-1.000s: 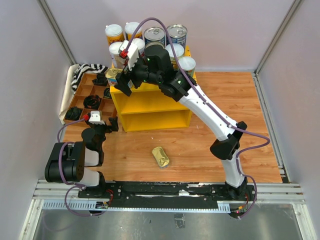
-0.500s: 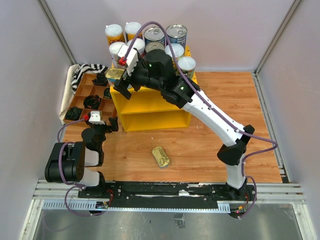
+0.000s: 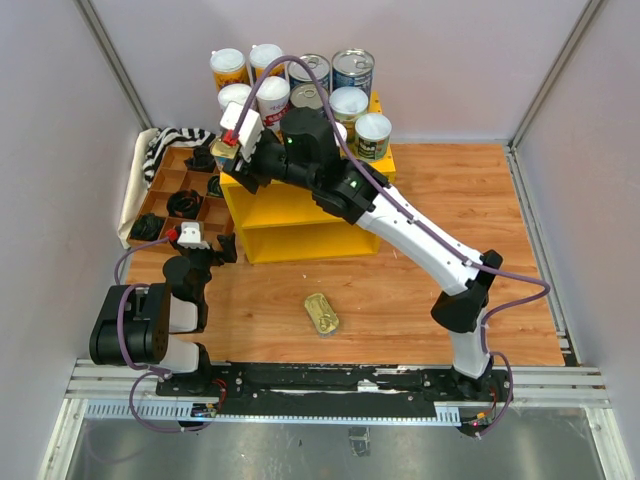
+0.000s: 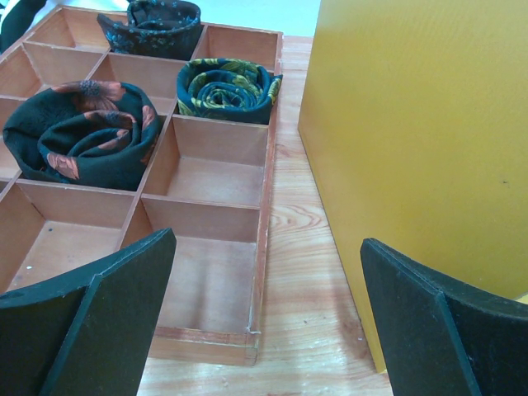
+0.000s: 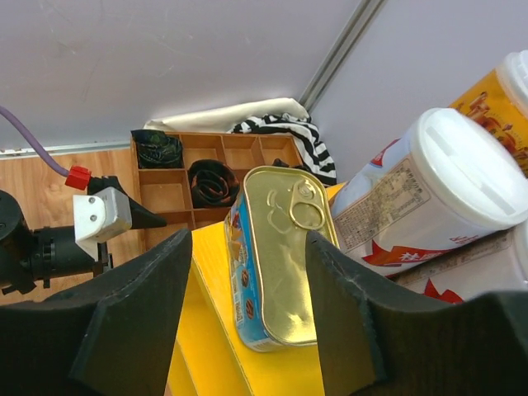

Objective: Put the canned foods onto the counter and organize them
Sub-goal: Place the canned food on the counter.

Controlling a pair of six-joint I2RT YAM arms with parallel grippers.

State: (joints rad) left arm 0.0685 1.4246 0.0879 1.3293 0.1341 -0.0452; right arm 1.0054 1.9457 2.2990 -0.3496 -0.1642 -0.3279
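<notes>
Yellow counter (image 3: 300,215), gold-topped blue-sided tin (image 5: 285,247), black-and-white striped cloth (image 5: 285,136), brown tray (image 4: 210,219)

cans (image 3: 350,102) crowding counter (image 3: 280,205) top, tray (image 3: 165,180) alongside

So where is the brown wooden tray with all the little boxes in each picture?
Top external: the wooden divided tray sits at the left, beside the yellow counter.
Left wrist: the tray fills the left and middle, with the counter on the right.
Right wrist: the tray is small in the background, left of middle, beyond the counter's top.
Shared landmark: the yellow counter.
</notes>
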